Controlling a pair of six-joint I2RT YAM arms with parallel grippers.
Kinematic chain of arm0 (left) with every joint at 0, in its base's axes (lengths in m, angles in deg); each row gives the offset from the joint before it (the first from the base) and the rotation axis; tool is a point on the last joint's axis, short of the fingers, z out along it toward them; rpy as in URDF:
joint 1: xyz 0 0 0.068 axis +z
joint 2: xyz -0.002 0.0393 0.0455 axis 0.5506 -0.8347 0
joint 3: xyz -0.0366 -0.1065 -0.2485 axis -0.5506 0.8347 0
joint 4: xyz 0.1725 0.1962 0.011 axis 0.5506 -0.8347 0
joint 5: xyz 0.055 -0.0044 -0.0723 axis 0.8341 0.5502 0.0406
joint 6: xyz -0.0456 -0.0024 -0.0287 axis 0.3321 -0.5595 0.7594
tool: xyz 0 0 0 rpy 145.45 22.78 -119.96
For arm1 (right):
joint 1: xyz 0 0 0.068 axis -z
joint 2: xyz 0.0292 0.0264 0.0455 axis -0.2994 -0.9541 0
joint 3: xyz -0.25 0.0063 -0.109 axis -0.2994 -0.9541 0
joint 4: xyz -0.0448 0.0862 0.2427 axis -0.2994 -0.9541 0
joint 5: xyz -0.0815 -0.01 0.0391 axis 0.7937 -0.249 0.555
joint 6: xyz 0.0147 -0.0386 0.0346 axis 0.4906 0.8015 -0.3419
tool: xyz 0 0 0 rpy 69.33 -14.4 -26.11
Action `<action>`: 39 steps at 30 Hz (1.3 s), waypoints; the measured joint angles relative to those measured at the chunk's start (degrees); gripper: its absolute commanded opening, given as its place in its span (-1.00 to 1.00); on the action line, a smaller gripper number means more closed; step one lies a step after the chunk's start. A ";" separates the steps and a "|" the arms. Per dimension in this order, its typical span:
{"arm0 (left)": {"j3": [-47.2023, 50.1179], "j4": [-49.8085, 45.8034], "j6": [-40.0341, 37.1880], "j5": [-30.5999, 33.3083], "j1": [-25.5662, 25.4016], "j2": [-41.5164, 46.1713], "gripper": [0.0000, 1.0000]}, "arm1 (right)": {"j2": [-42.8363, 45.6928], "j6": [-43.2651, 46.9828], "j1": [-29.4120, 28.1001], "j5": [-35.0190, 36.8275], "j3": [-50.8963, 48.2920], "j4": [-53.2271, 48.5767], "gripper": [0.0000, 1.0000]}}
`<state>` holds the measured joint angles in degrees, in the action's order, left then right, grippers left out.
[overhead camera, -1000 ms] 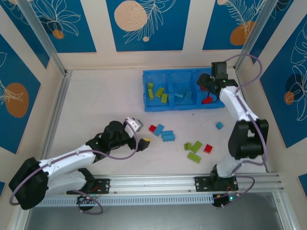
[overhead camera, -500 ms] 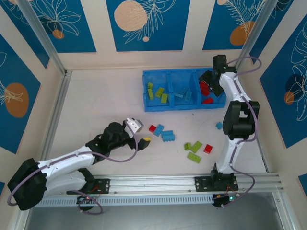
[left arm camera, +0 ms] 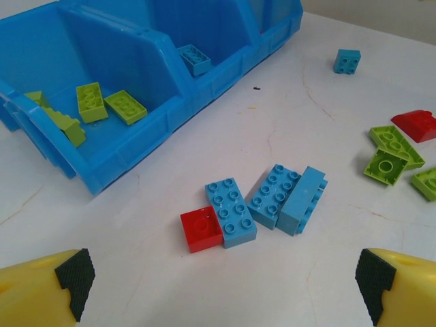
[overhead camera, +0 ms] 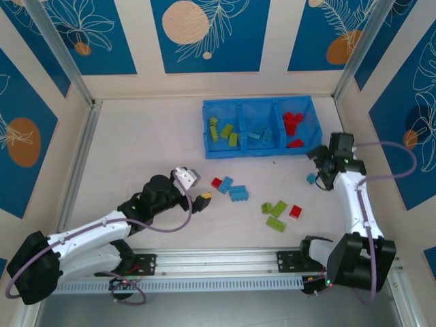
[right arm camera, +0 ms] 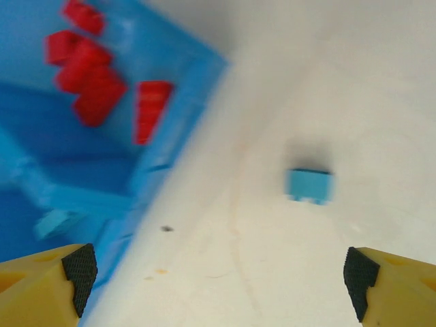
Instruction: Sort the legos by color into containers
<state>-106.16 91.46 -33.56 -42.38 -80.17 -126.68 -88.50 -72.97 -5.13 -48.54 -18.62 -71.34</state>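
The blue tray [overhead camera: 206, 129] stands at the back with three containers: lime green legos [overhead camera: 223, 131] on the left, light blue ones [overhead camera: 261, 135] in the middle, red ones [overhead camera: 293, 125] on the right. My left gripper [overhead camera: 201, 201] is open and empty, well above the table just short of a red brick [left arm camera: 201, 229] and three light blue bricks [left arm camera: 273, 195]. My right gripper [overhead camera: 319, 170] is open and empty beside a small light blue brick [right arm camera: 310, 185] near the tray's right end. Three green bricks [overhead camera: 275, 215] and a red one [overhead camera: 296, 211] lie loose in front.
The tray's front wall [left arm camera: 136, 146] rises just beyond the left gripper's cluster. Side walls and a metal rail [overhead camera: 272, 257] at the near edge bound the table.
My right arm has pulled back from above the red container and a little down, still well above the table near the small blue brick, its jaws opening wider. The left arm has barely shifted.
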 measured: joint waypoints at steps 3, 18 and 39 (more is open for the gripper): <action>0.00 0.00 0.04 -0.17 0.00 -1.05 1.00 | -1.29 0.11 2.23 -2.43 -5.18 0.20 0.91; 0.00 0.15 0.00 -0.44 -0.02 -3.78 1.00 | -30.12 6.78 4.37 -8.24 4.94 8.37 0.21; 0.00 0.68 0.02 -0.44 -0.04 -6.56 1.00 | -3.39 6.91 -13.60 -6.78 0.11 8.70 -0.43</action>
<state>-106.16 92.13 -33.54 -42.82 -80.22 -133.23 -91.89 -66.07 -18.72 -55.32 -18.51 -62.64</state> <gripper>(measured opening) 0.998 0.323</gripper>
